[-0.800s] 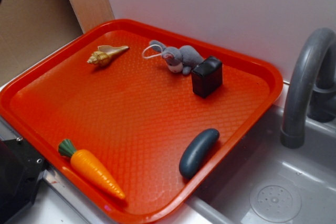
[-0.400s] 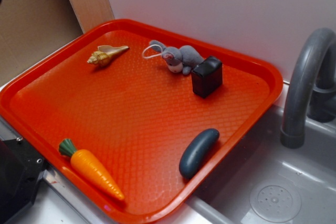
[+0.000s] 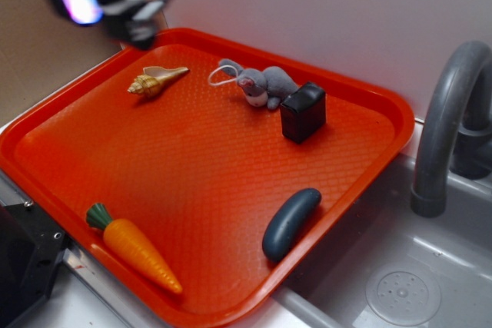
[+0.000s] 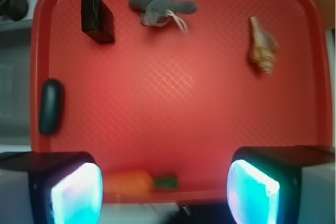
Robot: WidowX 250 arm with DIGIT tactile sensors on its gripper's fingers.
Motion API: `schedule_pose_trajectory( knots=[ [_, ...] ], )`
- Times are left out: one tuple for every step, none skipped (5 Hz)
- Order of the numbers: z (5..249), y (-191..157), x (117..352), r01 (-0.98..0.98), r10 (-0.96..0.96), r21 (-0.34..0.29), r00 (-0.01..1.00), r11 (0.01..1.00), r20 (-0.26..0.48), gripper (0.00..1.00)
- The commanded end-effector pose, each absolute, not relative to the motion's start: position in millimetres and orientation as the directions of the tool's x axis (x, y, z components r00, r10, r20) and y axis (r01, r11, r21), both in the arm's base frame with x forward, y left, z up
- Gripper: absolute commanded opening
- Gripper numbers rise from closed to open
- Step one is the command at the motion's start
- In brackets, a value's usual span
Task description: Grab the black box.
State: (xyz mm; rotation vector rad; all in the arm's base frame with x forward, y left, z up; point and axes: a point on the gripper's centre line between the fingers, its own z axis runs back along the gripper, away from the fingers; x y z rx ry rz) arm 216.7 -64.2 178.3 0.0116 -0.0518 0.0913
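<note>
The black box (image 3: 303,112) stands on the far right part of the orange tray (image 3: 192,159), right next to the grey plush bunny (image 3: 260,82). In the wrist view the box (image 4: 97,19) lies at the top left and the bunny (image 4: 157,6) to its right. My gripper (image 3: 104,1) shows blurred at the top left of the exterior view, high above the tray's far left corner and well away from the box. In the wrist view my gripper (image 4: 164,192) is open and empty, its glowing pads (image 4: 77,192) wide apart.
A dark blue-grey pebble (image 3: 290,223) lies at the tray's right edge. A carrot (image 3: 134,247) lies near the front edge and a shell (image 3: 156,81) at the far left. A grey faucet (image 3: 450,120) and sink (image 3: 400,282) stand to the right.
My gripper has come into the exterior view at the top left, blurred by motion. The objects on the tray have not moved.
</note>
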Motion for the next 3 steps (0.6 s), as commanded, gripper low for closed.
schedule_pose_trajectory(
  knots=[
    [171.2, -101.6, 276.1, -0.124, 0.128, -0.035, 0.983, 0.992, 0.134, 1.0],
    [149.7, -100.0, 293.0, -0.146, 0.156, -0.068, 0.971, 0.987, 0.183, 1.0],
    [123.2, -99.9, 304.3, -0.135, 0.146, -0.067, 0.968, 0.989, 0.203, 1.0]
  ],
)
